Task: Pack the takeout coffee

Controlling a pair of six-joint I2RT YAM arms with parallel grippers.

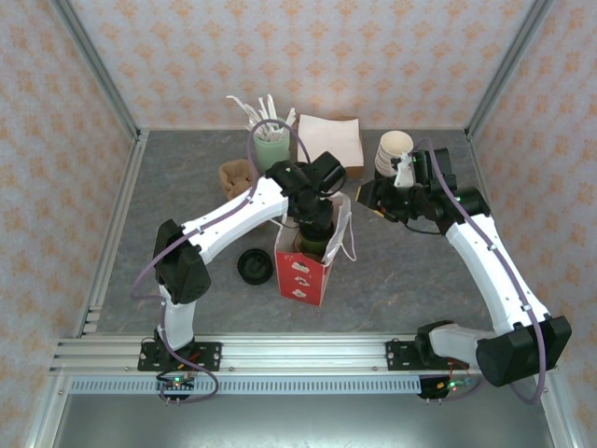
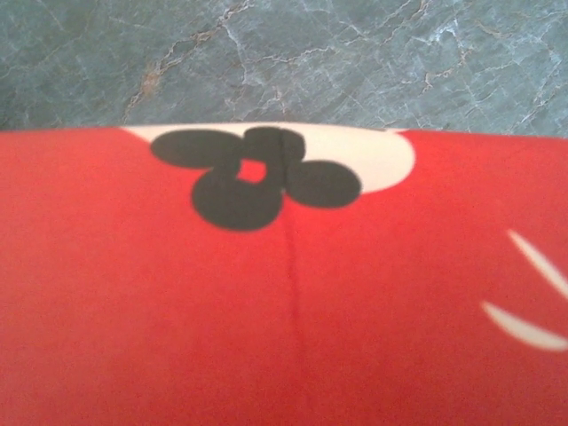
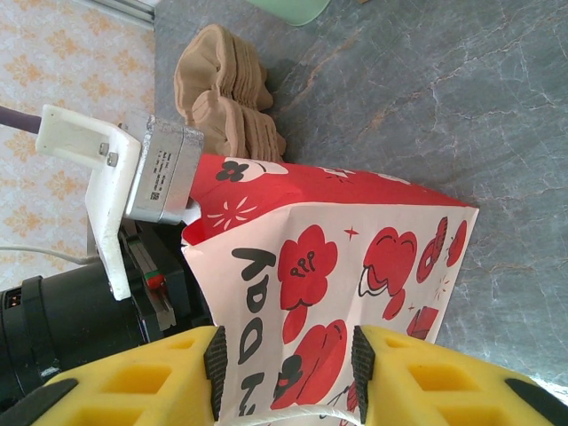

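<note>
**Coffee going into the bag, release not confirmed**

You are at the last stretch of the pack. In the top view your left end effector [image 1: 315, 227] is down inside the open mouth of the bag [image 1: 300, 275], which stands upright near the middle of the tabletop [image 1: 187, 187]. Just under it you can make out a dark green shape that I take to be the coffee [image 1: 312, 247], inside the bag's walls. Whether it rests on the bag's floor or hangs in the grip is hidden. The fingers are hidden too, so you cannot tell if the left end effector holds the cup or has let go. Your left wrist camera sits close against the bag's red wall [image 2: 284, 311] and adds nothing on that.

Your right end effector [image 1: 366, 196] is just beside the bag's right side, fingers part open. In the right wrist view its gap [image 3: 287, 359] faces the bag's printed side [image 3: 355, 257], and contact is unclear.

By my reading, what is left: set the cup down, release it, and lift the left arm clear without tipping the bag.
</note>
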